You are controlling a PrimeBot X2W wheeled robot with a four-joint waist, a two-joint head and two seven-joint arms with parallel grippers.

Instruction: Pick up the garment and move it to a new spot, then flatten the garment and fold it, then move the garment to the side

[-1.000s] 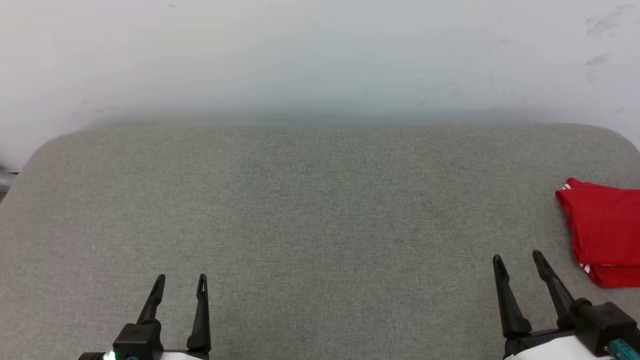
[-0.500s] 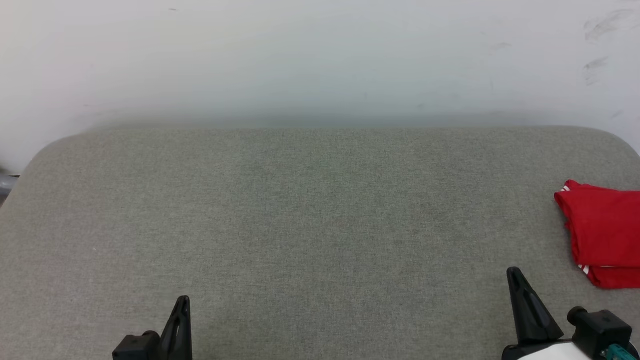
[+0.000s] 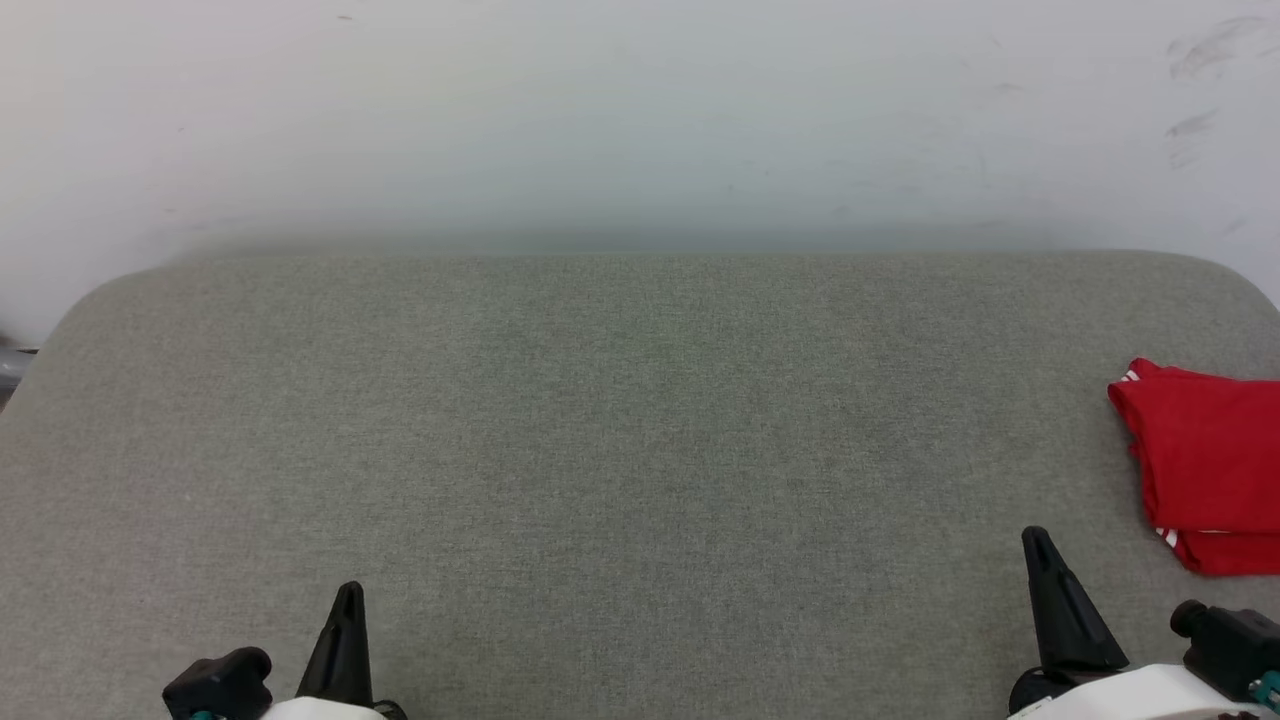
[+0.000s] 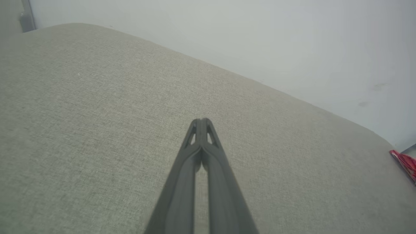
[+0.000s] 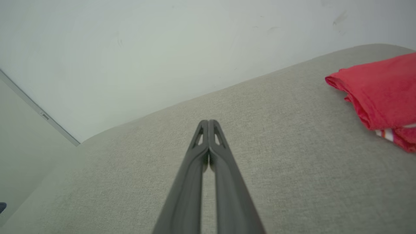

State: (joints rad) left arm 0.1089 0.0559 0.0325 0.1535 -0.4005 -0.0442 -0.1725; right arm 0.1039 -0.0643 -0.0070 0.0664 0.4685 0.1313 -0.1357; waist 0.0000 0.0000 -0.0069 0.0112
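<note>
Garment [image 3: 1210, 460] red, folded, seemingly two layers (striped trim peeking at edge); left tool [image 3: 347, 592], right tool [image 3: 1034, 542] clenched, empty.

A folded red shirt [image 3: 1205, 460] lies at the right edge of the grey fabric surface [image 3: 640, 450], just beyond the right gripper [image 3: 1033, 541] and well apart from the left gripper [image 3: 347, 592] at the near left, each with its fingers pressed together and empty, before a pale wall [image 3: 640, 120].

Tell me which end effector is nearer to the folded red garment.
Right. The right end effector is close, below and left of the garment in the head view; the left end effector is far across the grey surface, at lower left.
</note>
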